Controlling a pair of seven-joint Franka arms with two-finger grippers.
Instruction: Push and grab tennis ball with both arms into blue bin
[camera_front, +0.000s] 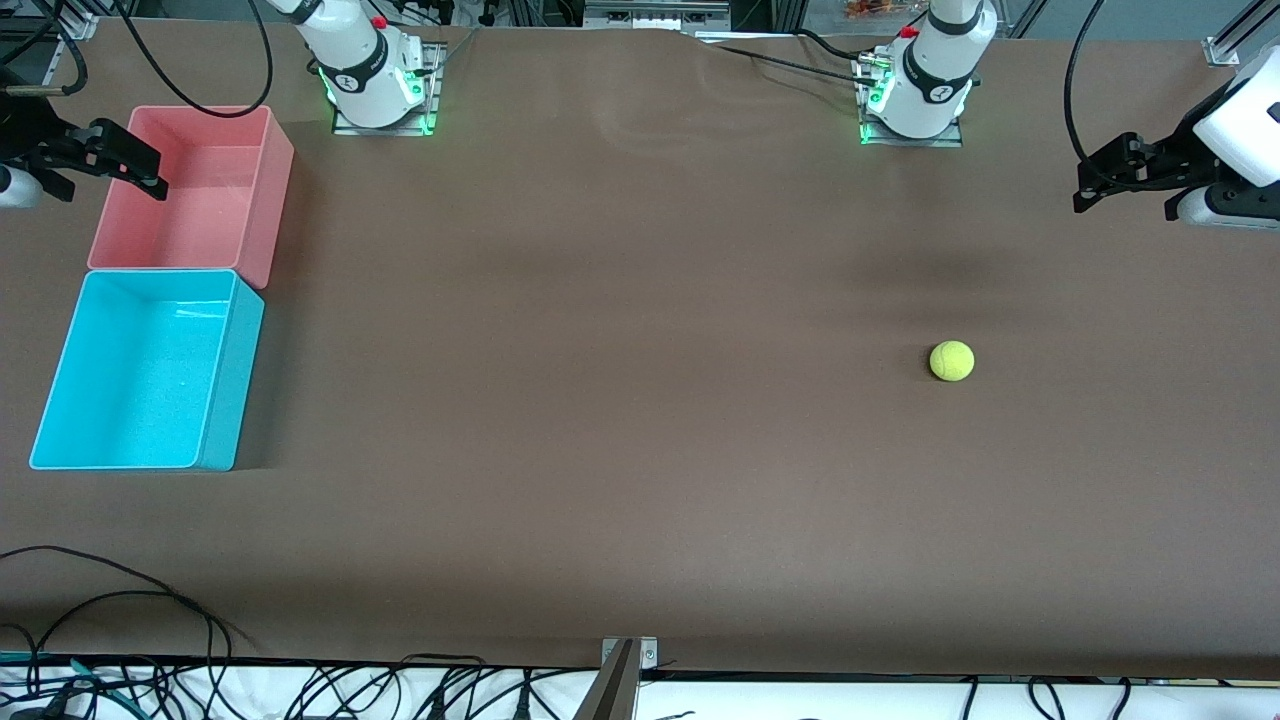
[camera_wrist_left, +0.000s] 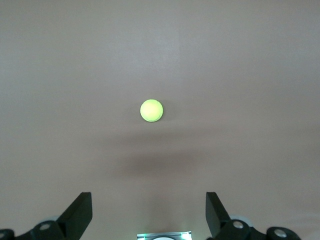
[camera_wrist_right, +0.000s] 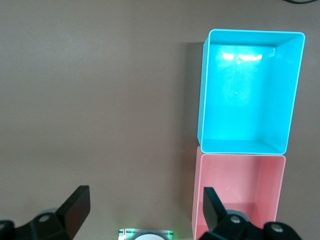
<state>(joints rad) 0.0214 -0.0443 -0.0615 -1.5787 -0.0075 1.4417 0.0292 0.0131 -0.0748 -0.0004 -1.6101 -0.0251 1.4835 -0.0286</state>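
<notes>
The tennis ball (camera_front: 951, 361) (camera_wrist_left: 151, 110), small and yellow-green, lies on the brown table toward the left arm's end. The blue bin (camera_front: 232, 372) (camera_wrist_right: 202, 100) stands empty at the right arm's end. My left gripper (camera_front: 1087, 188) (camera_wrist_left: 148, 206) hangs open and empty high over the table in front of the left arm's base, well apart from the ball. My right gripper (camera_front: 148, 172) (camera_wrist_right: 145, 204) hangs open and empty high over the table at the inner side of the pink bin, beside the blue bin.
A pink bin (camera_front: 275, 190) (camera_wrist_right: 197, 195) of the same size touches the blue bin, farther from the front camera. Both arm bases (camera_front: 380, 90) (camera_front: 915, 100) stand at the table's back edge. Loose black cables (camera_front: 150, 600) lie at the front edge.
</notes>
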